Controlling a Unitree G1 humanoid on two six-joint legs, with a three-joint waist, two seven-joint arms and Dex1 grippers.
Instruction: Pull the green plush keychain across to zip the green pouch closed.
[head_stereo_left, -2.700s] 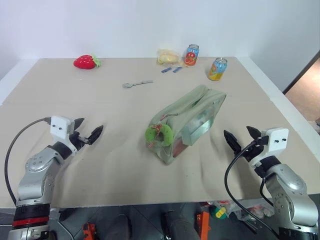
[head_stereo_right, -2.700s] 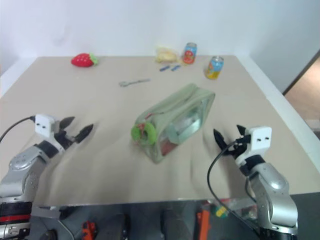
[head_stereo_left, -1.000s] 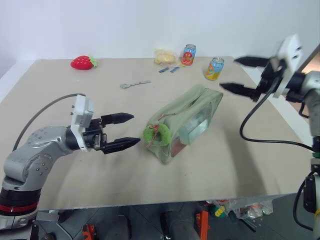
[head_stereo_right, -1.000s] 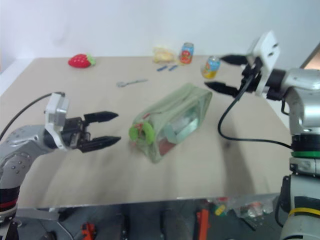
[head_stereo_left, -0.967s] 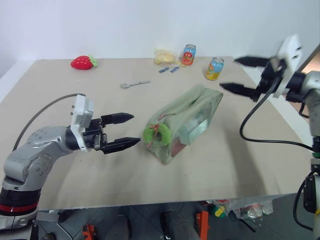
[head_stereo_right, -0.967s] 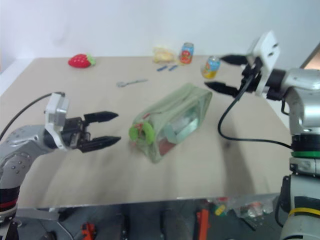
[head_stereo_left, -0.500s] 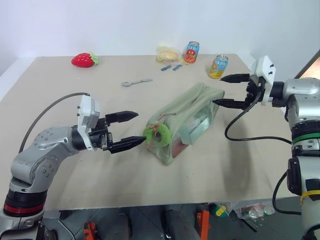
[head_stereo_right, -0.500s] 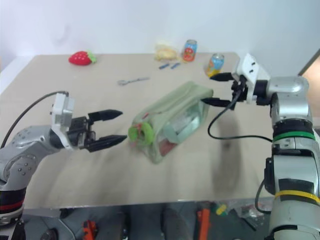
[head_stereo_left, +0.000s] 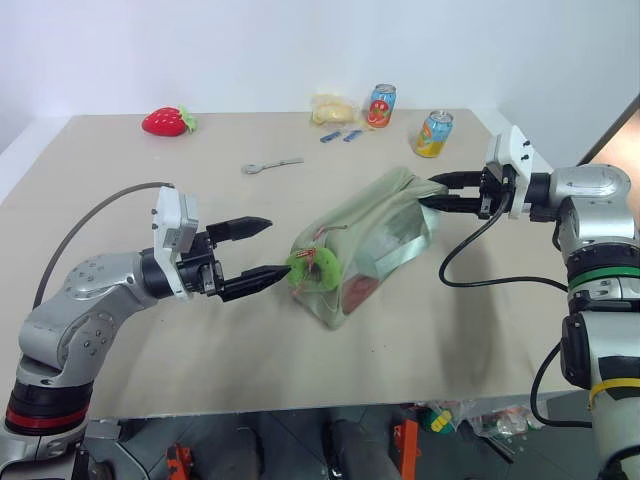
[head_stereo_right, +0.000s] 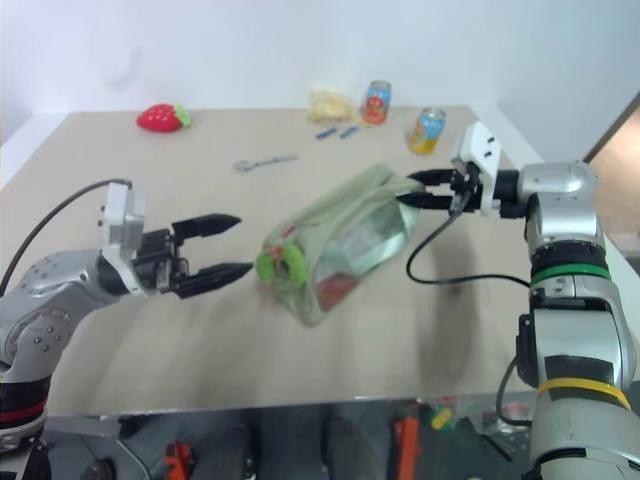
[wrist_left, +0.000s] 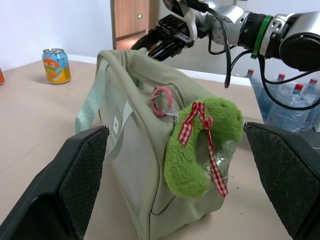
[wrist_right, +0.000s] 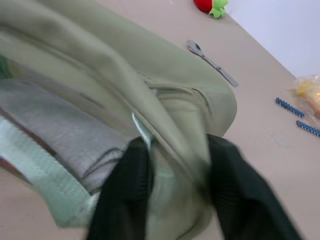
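The green pouch (head_stereo_left: 385, 235) lies slantwise at the table's middle, its near end toward my left arm. The green plush keychain (head_stereo_left: 312, 272), with its red-and-white bow, hangs from a pink ring at that near end. My left gripper (head_stereo_left: 272, 248) is open and level, its lower fingertip just beside the plush. In the left wrist view the keychain (wrist_left: 200, 145) sits between the two wide-apart fingers (wrist_left: 75, 185). My right gripper (head_stereo_left: 432, 192) is shut on the pouch's far top end; the right wrist view shows both black fingers (wrist_right: 125, 195) pinching the fabric (wrist_right: 100, 75).
A red plush strawberry (head_stereo_left: 168, 122) lies at the far left. A spoon (head_stereo_left: 272, 165) lies behind the pouch. Two drink cans (head_stereo_left: 382, 106) (head_stereo_left: 435, 135), a yellow packet (head_stereo_left: 335, 110) and small blue pieces (head_stereo_left: 340, 136) stand along the back. The table's right edge (head_stereo_left: 560, 215) runs beneath my right arm.
My right arm came down and leftward from over the table's right side to the pouch's far end, and its fingers closed on the fabric. The left gripper stayed open by the keychain.
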